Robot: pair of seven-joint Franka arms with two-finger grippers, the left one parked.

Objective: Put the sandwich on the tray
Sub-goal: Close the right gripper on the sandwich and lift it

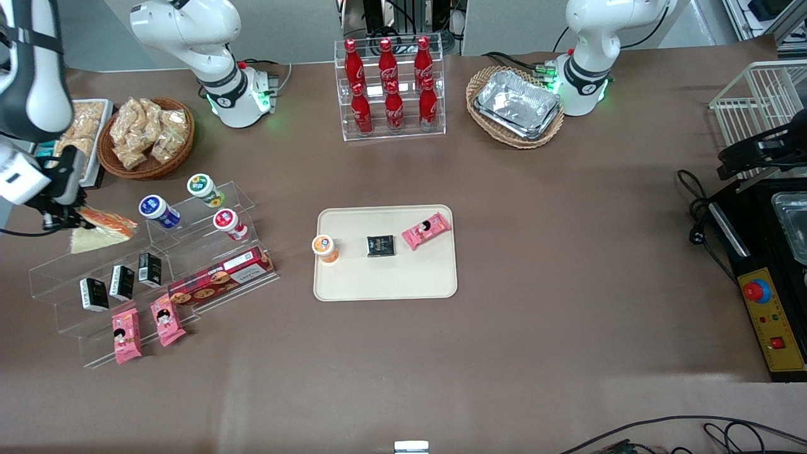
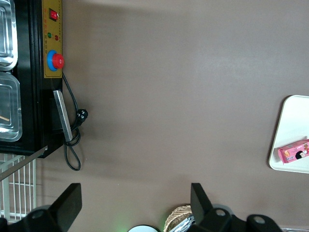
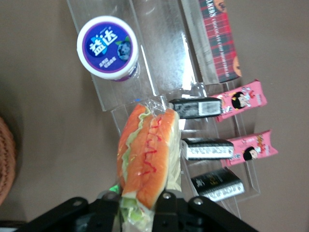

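Pincer (image 1: 63,217) closed on sandwich (image 1: 104,228), held clear of the counter (image 1: 567,252) above the acrylic stand (image 1: 157,277) at the working arm's end. Long axis points out from the pincer toward the tray (image 1: 384,287). Bare counter lies between stand and tray.

The blue round lid of the white chewing-gum jar (image 3: 107,48) carries white Chinese characters reading 益达. The six red glass bottles (image 1: 391,85) in the clear acrylic rack bear white Coca-Cola script. Other packet print is unreadable.
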